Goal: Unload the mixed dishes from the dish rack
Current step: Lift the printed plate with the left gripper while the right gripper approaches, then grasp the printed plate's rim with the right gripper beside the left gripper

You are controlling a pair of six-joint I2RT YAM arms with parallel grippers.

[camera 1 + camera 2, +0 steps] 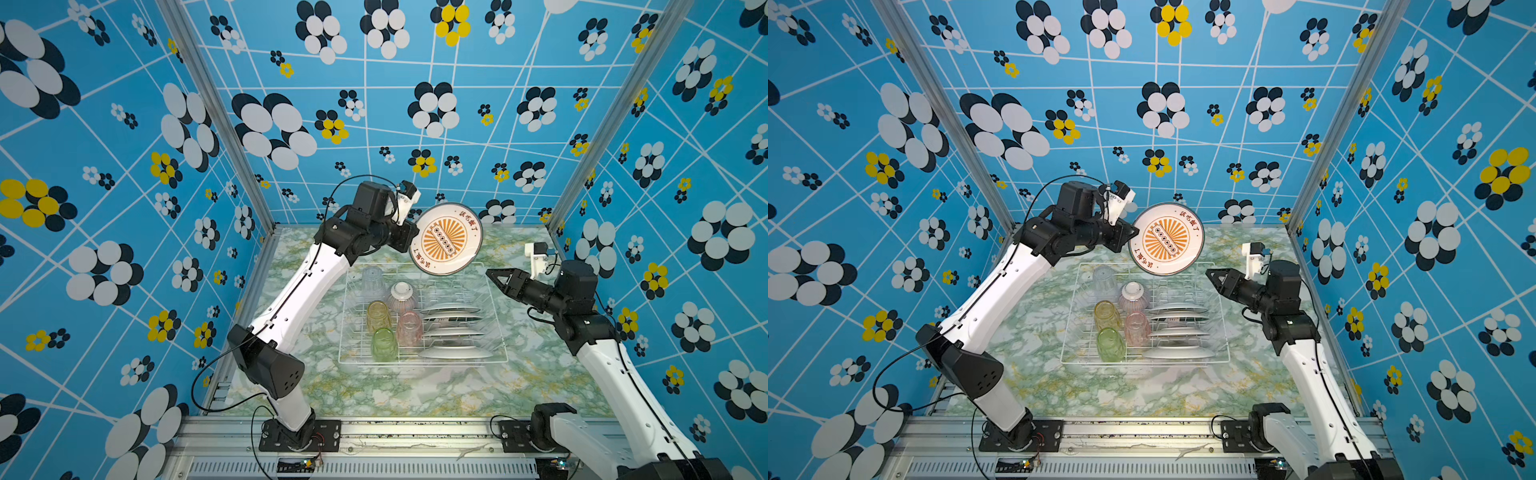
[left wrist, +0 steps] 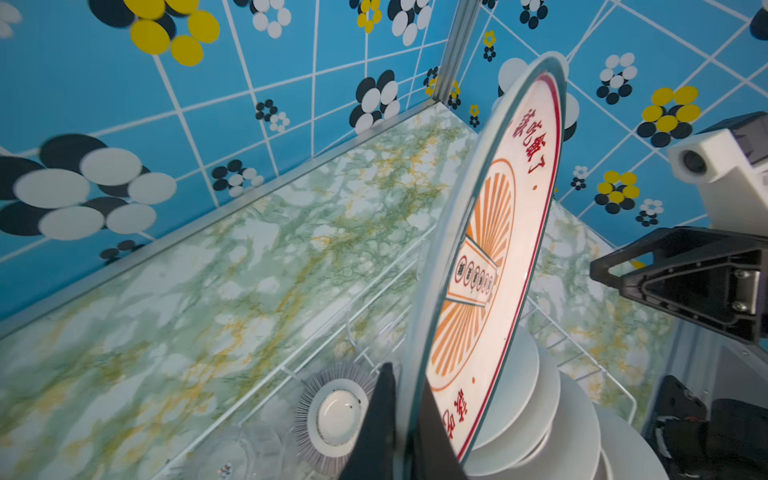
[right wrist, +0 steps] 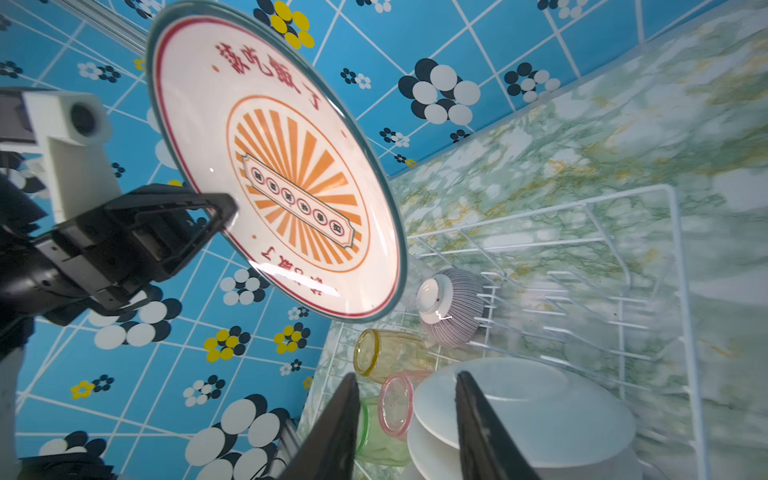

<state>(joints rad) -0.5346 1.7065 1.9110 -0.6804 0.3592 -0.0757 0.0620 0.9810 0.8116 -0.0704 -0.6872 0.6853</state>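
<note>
The left claw (image 1: 410,237) is clamped shut on the rim of a printed plate (image 1: 446,239). The plate is held on edge in the air above the far side of the dish rack (image 1: 415,363) and is clear of the wires. Its orange sunburst face is turned up toward the camera head in both top views. In the right wrist view one finger (image 3: 216,208) of that claw is seen lying across the plate's face at the edge.

The right claw (image 1: 493,274) is held partly open, with nothing between its fingers. It is pointed at the plate from the right but is kept apart from it, above the rack's far right corner.

The rack is set on the green-veined marble worktop (image 1: 415,395). In its left half five things are gathered:
- A clear tumbler (image 1: 372,280) is placed farthest back.
- A striped bowl (image 1: 402,297) is turned foot-up just beside it.
- An amber tumbler (image 1: 377,316) and a pink tumbler (image 1: 409,328) are placed nearer.
- A green tumbler (image 1: 383,344) is placed nearest the front.

In the right half, four white plates (image 1: 453,353) are stood on edge in the prong slots — one behind another.
</note>
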